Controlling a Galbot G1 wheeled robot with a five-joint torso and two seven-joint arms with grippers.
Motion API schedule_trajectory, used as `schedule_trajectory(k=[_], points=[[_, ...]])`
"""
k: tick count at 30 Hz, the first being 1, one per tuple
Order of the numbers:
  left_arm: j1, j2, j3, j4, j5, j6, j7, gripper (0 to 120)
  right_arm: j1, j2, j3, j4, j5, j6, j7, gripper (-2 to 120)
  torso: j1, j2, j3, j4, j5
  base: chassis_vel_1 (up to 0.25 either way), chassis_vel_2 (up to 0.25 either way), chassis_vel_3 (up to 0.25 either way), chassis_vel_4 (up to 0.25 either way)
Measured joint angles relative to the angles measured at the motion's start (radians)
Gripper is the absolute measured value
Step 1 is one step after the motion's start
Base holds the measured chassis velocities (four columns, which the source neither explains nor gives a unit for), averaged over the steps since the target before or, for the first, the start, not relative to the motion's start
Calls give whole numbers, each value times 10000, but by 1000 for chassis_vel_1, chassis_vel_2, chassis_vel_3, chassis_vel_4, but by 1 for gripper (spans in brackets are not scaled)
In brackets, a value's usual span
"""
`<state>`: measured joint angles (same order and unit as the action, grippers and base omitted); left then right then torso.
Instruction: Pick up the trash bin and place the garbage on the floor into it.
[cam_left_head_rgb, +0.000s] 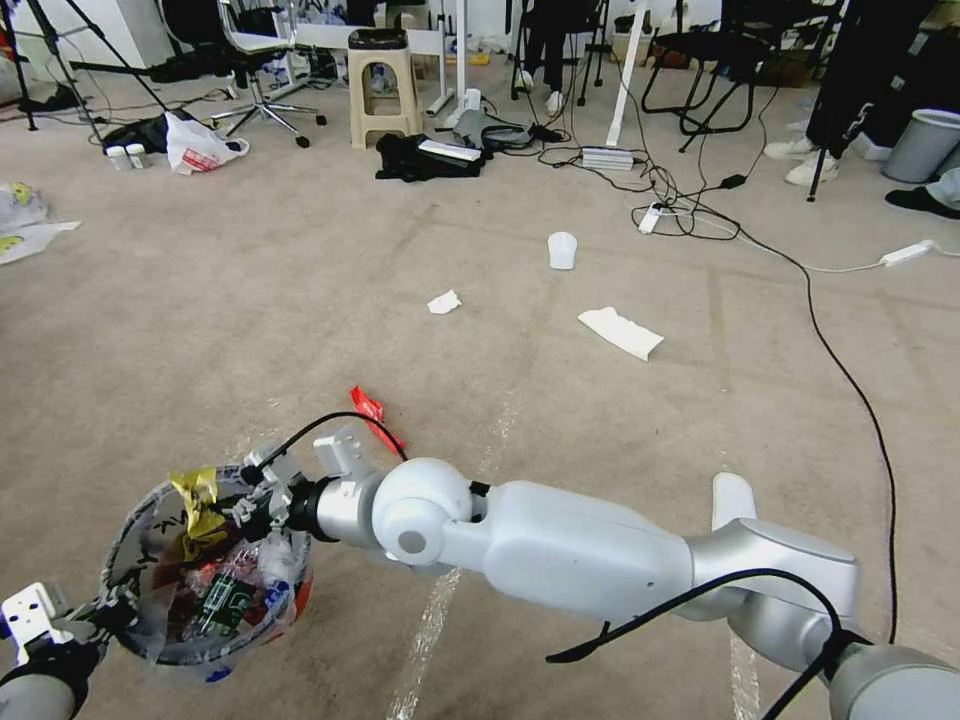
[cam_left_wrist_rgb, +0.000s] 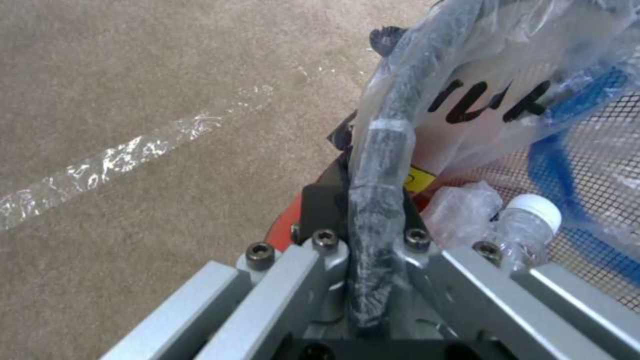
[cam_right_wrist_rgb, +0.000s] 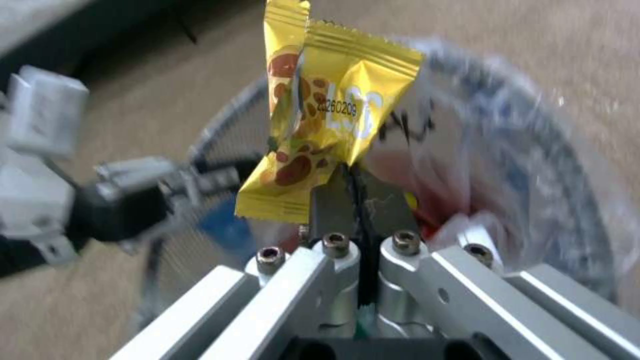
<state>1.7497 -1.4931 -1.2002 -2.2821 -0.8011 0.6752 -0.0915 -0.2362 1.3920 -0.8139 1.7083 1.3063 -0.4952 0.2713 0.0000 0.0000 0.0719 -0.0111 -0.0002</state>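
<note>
Pinching a yellow wrapper (cam_right_wrist_rgb: 313, 130) in the right gripper (cam_right_wrist_rgb: 353, 175) above the trash bin (cam_left_head_rgb: 130, 545), at ten o'clock on the floor (cam_left_head_rgb: 250, 320). Clamping the bin's rim with the left gripper (cam_left_wrist_rgb: 373, 200); lying at twelve o'clock beyond the bin, a red wrapper (cam_left_head_rgb: 373, 412)

The right gripper (cam_right_wrist_rgb: 357, 187) is pinching a yellow wrapper (cam_right_wrist_rgb: 320, 130) between closed fingers, holding it over the mouth of the bin (cam_right_wrist_rgb: 533, 150). The wrapper is standing crumpled above the fingertips, printed with brown spots and white letters. The bin's clear bag (cam_right_wrist_rgb: 467, 120) is showing black writing at the rim. The left gripper (cam_right_wrist_rgb: 193, 182) is gripping the bin's rim, with carpet (cam_right_wrist_rgb: 587, 55) lying beyond.
</note>
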Motion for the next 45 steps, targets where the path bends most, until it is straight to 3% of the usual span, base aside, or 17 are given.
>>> schedule_trajectory(k=[20,25,30,32,35,45], points=[[-94,-3,38,142,15,-13,29,0,-363,352,-451,-572,-595,-113,301,2,0,0,0,0,1,0,0,0,0],[-87,-25,32,144,34,-19,61,0,-385,281,-429,-441,-704,-48,312,23,0,-1,0,-1,1,0,0,0,0],[-92,-32,39,145,41,-20,65,0,-382,252,-385,-372,-721,-20,312,36,0,0,0,0,1,0,0,0,0],[-85,-42,39,147,47,-21,67,0,-383,228,-350,-345,-859,177,228,50,0,-1,0,0,1,0,0,0,0],[-75,-45,39,147,49,-21,68,0,-390,227,-313,-325,-956,366,139,55,0,0,0,0,1,0,0,0,0],[-55,-78,15,147,66,-31,72,0,-310,587,1048,-238,-2053,2546,-738,96,0,-1,0,3,1,0,0,0,0]])
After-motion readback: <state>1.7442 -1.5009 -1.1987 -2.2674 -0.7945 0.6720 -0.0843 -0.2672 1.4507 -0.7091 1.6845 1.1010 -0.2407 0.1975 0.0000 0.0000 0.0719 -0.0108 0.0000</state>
